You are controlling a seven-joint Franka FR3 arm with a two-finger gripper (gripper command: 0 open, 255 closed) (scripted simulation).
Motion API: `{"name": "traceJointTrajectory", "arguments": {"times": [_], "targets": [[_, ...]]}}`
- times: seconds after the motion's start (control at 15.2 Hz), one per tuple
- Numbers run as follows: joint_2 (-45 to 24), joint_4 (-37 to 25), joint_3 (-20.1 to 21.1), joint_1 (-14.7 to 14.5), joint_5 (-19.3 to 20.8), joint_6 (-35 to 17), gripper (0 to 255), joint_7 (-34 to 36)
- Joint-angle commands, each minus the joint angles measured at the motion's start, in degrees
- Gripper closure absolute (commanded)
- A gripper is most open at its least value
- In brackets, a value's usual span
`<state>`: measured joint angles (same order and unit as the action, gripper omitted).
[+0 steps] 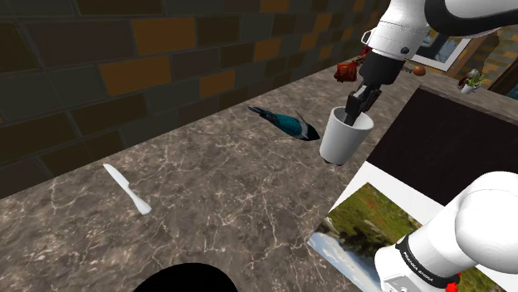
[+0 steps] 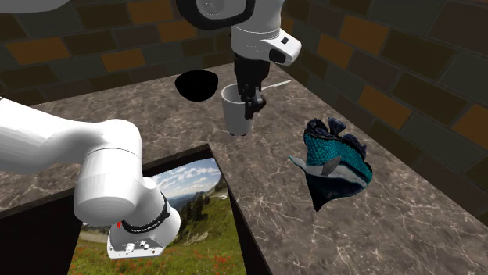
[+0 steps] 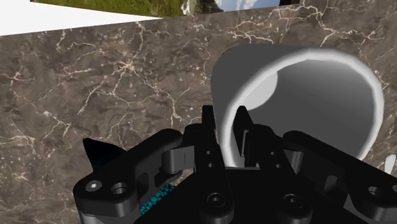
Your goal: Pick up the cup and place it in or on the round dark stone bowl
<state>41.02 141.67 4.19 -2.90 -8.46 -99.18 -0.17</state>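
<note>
At the marble counter's far right in the shoulder view, the claw is clenched on the white cup's rim, one finger inside and one outside, probably to carry it upright. The round dark bowl sits well apart at that view's near left, so a long carry remains.

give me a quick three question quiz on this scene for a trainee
1. True or false: the gripper clasps the white cup by its rim.
2. Which lies near the cup on the marble counter? A) teal bird figure B) yellow banana C) glass bottle
3. Short answer: is the cup in the black bowl yet?
Key: 1 true; 2 A; 3 no, it is held apart from the bowl.
</note>
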Motion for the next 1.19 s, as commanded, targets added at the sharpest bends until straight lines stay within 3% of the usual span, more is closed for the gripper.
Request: {"name": "traceJointTrajectory", "arguments": {"times": [0.0,0.59,1.12], "targets": [[0.22,-0.62,1.19,-0.63,-0.83,0.65,255,1.49],[-1.21,-3.89,12.25,-5.65,-7.97,0.31,255,14.18],[-7.19,-11.02,22.46,-8.07,-11.98,-1.26,255,25.59]]}}
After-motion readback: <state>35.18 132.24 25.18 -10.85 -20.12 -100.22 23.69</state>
